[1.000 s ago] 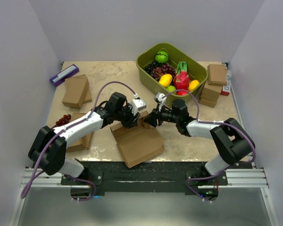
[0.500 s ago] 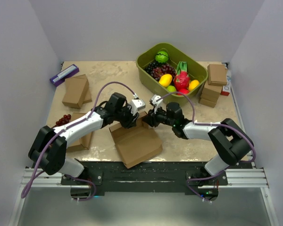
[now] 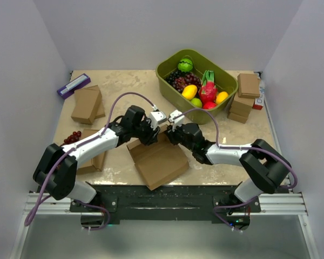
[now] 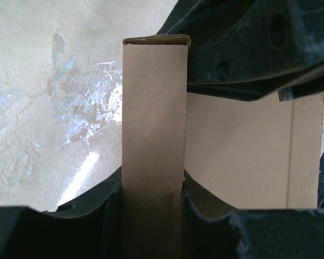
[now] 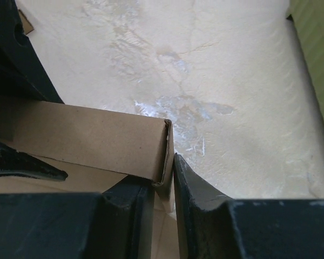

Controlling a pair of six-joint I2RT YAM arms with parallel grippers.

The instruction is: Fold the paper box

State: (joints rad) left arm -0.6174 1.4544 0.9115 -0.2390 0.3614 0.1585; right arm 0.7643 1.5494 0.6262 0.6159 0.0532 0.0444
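The paper box (image 3: 161, 163), a brown cardboard sheet with its back wall raised, lies at the near middle of the table. My left gripper (image 3: 151, 133) is shut on that folded back wall (image 4: 154, 108), which stands as an upright strip between its fingers (image 4: 205, 208). My right gripper (image 3: 170, 135) meets it from the right, its black body (image 4: 243, 48) close against the wall in the left wrist view. In the right wrist view the wall's end corner (image 5: 163, 145) sits pinched between the two fingers (image 5: 200, 205) of the right gripper (image 5: 164, 202).
An olive-green tub (image 3: 167, 73) of fruit stands behind the grippers. Small thick cardboard boxes lie at the left (image 3: 86, 104) and are stacked at the right (image 3: 247, 86). A purple item (image 3: 73, 85) and dark grapes (image 3: 71, 137) rest near the left edge.
The right gripper has stayed at the box's back wall and its jaws have narrowed onto the wall's end. The left gripper has kept its hold without moving.
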